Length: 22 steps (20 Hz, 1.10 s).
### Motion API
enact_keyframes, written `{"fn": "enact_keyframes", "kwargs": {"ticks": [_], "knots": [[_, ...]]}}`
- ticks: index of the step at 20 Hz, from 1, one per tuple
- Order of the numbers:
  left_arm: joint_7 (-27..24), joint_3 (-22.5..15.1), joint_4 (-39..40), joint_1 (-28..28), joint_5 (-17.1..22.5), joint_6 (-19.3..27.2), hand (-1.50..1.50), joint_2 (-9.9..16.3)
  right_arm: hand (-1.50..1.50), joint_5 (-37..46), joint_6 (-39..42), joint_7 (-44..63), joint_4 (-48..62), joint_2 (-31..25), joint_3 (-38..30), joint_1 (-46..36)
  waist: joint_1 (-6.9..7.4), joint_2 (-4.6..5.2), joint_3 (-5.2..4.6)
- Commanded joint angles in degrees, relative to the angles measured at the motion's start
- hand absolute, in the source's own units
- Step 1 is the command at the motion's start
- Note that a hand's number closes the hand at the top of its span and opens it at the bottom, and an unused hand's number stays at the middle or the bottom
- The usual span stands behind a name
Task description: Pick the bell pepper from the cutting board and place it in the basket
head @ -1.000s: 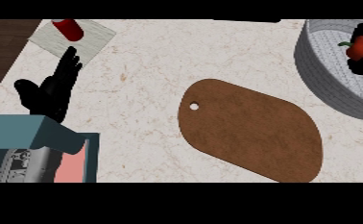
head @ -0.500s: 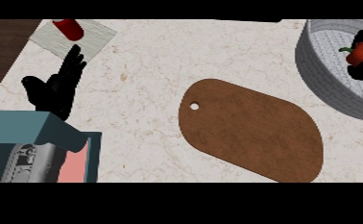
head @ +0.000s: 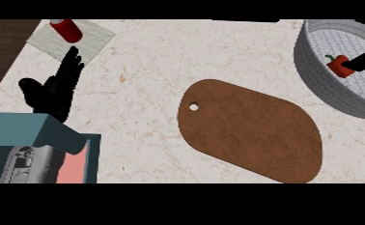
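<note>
At nine o'clock the left hand (head: 51, 93) rests over the counter (head: 149, 69) with fingers straight and pointing up, holding nothing; it sits about as high as a second ago. Just beyond its fingertips, at eleven o'clock, a red cylinder (head: 67, 30) lies on a pale mat (head: 85, 43). At centre, towards five o'clock, the cutting board (head: 249, 132) lies bare. At two o'clock the bell pepper (head: 339, 65) is inside the basket (head: 317, 72), lower and more fully in view than half a second ago. That suggests the placing is nearly done. Only a dark tip of the right hand (head: 357, 63) shows, touching the pepper's right side; whether it grasps or has let go I cannot tell.
</note>
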Motion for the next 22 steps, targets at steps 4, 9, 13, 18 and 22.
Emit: {"fn": "enact_keyframes", "kwargs": {"ticks": [4,9,13,18,22], "knots": [[-0.07,0.06,-0.59,0.88,-0.26,-0.08,0.0,0.35,-1.5,-9.42,-0.14,-0.47,-2.06,-1.38,-9.25,-2.25,-0.29,-0.22,-0.06],[1.79,1.26,-1.75,1.29,1.16,-0.82,0.0,1.2,-1.5,-16.27,3.68,-0.16,-2.41,-5.24,-15.74,-2.05,-1.14,-0.67,-0.12],[0.25,0.48,-2.27,3.01,0.36,0.08,0.0,-0.08,-1.5,-22.38,6.0,-3.6,-1.63,-10.19,-21.89,2.92,-1.6,-0.59,-0.03],[0.43,1.98,-1.03,1.56,1.0,-0.4,0.0,1.25,-1.5,-25.55,14.17,-8.37,-1.57,-14.32,-24.31,9.1,-1.78,-0.46,-0.04],[-2.61,3.65,0.23,4.22,2.62,-2.43,0.0,2.3,-1.5,-28.33,20.08,-14.37,-1.61,-17.17,-26.55,15.17,-2.08,-0.63,-0.05]]}}
